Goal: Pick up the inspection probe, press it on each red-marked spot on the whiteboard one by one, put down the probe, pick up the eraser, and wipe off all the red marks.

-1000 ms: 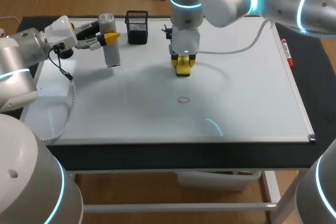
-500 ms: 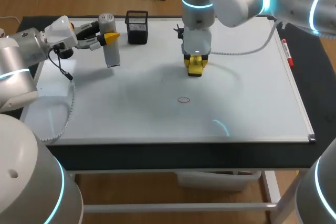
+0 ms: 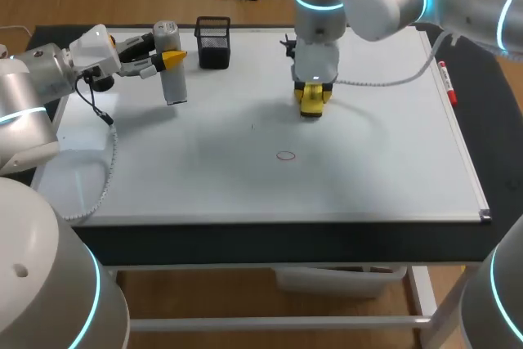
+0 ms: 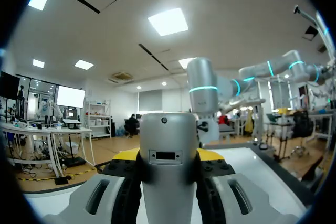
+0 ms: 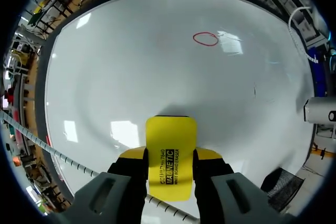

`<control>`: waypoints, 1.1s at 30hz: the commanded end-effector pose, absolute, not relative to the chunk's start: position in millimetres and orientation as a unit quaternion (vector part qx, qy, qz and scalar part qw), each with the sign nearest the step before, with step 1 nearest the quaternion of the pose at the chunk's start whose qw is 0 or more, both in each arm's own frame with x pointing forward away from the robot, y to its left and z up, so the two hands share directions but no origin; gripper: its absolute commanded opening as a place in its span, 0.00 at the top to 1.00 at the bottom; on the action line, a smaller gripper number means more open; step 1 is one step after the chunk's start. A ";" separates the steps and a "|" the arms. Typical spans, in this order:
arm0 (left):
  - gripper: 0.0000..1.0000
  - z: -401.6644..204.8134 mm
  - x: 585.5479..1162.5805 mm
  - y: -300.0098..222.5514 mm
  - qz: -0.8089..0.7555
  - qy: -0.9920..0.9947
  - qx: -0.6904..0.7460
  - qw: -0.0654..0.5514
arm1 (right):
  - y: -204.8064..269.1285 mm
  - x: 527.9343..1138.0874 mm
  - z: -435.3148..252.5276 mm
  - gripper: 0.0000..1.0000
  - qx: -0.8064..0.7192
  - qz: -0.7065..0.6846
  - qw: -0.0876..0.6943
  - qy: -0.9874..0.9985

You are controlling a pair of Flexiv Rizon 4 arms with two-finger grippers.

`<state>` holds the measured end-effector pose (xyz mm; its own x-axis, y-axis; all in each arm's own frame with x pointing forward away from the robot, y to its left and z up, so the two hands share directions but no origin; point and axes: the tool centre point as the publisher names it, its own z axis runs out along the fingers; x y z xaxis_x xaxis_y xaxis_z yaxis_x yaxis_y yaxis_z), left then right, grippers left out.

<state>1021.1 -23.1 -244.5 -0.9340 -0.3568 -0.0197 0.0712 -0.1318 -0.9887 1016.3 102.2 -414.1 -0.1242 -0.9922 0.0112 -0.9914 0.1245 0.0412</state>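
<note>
Head view: the left claw (image 3: 169, 59) grips the probe (image 3: 173, 83) from both sides. It holds the probe upright over the far left part of the board (image 3: 392, 169), just beside the black mesh cup (image 3: 213, 41). Neither claw nor probe has shifted in the last second. The right claw (image 3: 313, 97) points down at the board with the yellow eraser (image 3: 313, 109) pinched between its fingers. Over that second it has slid to the right, so it now stands further from the red ring (image 3: 285, 155) (the only mark I can make out), which lies nearer the front edge. A red pen (image 3: 447, 83) lies at the board's right edge.

Left wrist view: the probe (image 4: 168, 156) fills the gap between the claw's fingers (image 4: 214, 156), which press on it from either side.

Right wrist view: the eraser (image 5: 170, 153) sits flat between the two fingers (image 5: 210, 157), clamped at its sides. The board (image 5: 121, 72) lies under it, though I cannot tell whether the two touch. The red ring (image 5: 205, 39) lies well ahead of the eraser, unwiped.
</note>
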 end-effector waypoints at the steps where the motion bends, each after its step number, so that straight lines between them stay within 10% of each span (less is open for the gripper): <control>1: 1.00 -243.4 1021.1 -23.6 -0.744 0.643 -0.111 0.145 | 79.8 1017.0 -390.2 1.00 0.657 -0.011 0.007 -0.754; 33: 1.00 -243.4 1021.1 -23.6 -0.744 0.643 -0.111 0.145 | -72.8 1013.7 -390.0 1.00 0.518 -0.006 0.017 -0.855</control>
<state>1021.1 -23.2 -244.4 -0.9340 -0.3568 -0.0197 0.0712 -0.1319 -0.9887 1018.3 -66.0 -392.6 -0.4637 -0.8854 0.0310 -0.8849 0.4646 0.0335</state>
